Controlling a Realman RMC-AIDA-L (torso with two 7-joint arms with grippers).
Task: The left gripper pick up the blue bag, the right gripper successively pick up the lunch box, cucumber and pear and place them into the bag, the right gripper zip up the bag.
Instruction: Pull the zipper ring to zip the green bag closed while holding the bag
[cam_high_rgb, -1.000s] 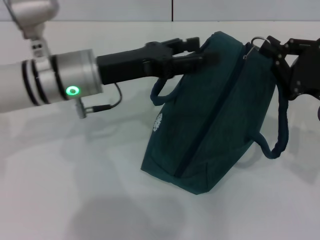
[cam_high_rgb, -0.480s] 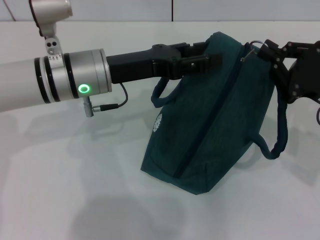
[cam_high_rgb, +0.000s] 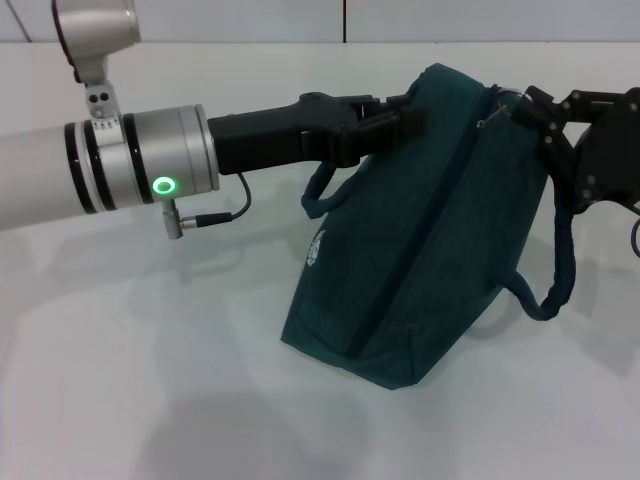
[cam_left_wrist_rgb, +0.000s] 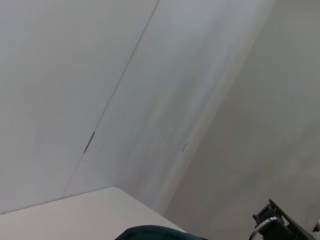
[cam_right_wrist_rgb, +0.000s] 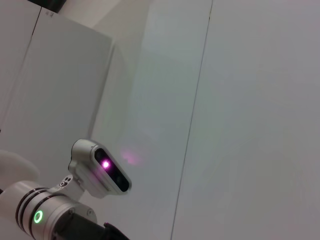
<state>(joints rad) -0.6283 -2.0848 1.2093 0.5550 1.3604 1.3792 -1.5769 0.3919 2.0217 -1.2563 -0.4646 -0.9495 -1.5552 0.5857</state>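
Left tool (cam_high_rgb: 405, 117), black claw on silver green-ringed wrist: closing on upper left edge of dark teal fabric bag (cam_high_rgb: 420, 240). Bag tilted, bottom resting on white table (cam_high_rgb: 150, 380), closed zip running diagonally up. Right tool (cam_high_rgb: 530, 105), all-black claw: at bag's top right corner by metal zip ring; clamped shut on the bag. One loop handle hangs below it.

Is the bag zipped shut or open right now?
Shut: the blue bag's zipper line runs unbroken to the right claw.
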